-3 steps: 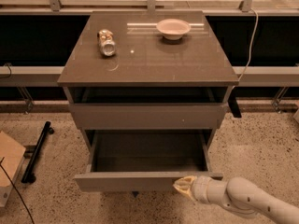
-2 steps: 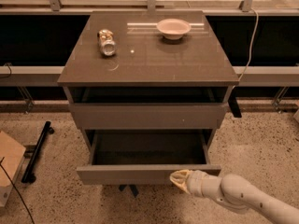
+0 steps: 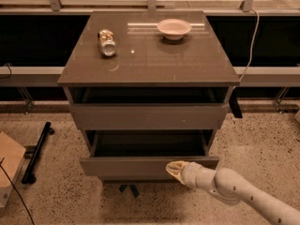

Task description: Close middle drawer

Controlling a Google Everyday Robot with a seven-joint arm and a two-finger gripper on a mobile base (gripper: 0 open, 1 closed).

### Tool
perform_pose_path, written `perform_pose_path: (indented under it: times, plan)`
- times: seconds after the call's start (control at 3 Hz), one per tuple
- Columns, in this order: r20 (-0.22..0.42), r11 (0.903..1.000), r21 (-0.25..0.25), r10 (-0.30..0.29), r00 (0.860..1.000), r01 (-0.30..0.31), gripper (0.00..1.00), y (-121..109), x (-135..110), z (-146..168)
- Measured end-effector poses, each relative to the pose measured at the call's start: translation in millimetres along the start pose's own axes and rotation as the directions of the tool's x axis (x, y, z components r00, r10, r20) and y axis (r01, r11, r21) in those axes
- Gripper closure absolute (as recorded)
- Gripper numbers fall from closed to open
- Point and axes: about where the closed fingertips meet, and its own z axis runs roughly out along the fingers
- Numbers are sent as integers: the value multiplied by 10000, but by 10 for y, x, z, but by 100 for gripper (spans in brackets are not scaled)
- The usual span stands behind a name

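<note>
The middle drawer (image 3: 140, 167) is a wide, shallow grey-brown drawer with a plain flat front. It stands partly pulled out of the cabinet, low in the camera view, and its dark inside (image 3: 150, 144) shows. My gripper (image 3: 174, 169) comes in from the lower right on a cream arm. Its tip rests against the right part of the drawer's front panel, with the fingers together and nothing held.
Above it is a taller drawer front (image 3: 150, 116), with a dark gap under the cabinet top (image 3: 150, 55). On the top lie a crushed can (image 3: 107, 42) and a white bowl (image 3: 174, 28). A black bar (image 3: 36, 153) and a cardboard box (image 3: 9, 165) lie on the floor at left.
The middle drawer has slid further into the cabinet, with less of its inside showing. My gripper has moved toward the cabinet with the front panel.
</note>
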Motion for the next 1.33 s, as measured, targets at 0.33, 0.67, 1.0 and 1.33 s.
perform_pose_path:
  times: [0.33, 0.67, 1.0, 1.33]
  plan:
    - [216, 9991, 395, -141, 9997, 133, 74, -166, -52, 97]
    - [342, 9978, 632, -204, 9992, 182, 50, -258, -90, 138]
    - [515, 9960, 874, -251, 9984, 205, 27, -331, -160, 159]
    - [524, 9963, 834, -250, 9983, 206, 5, -317, -166, 173]
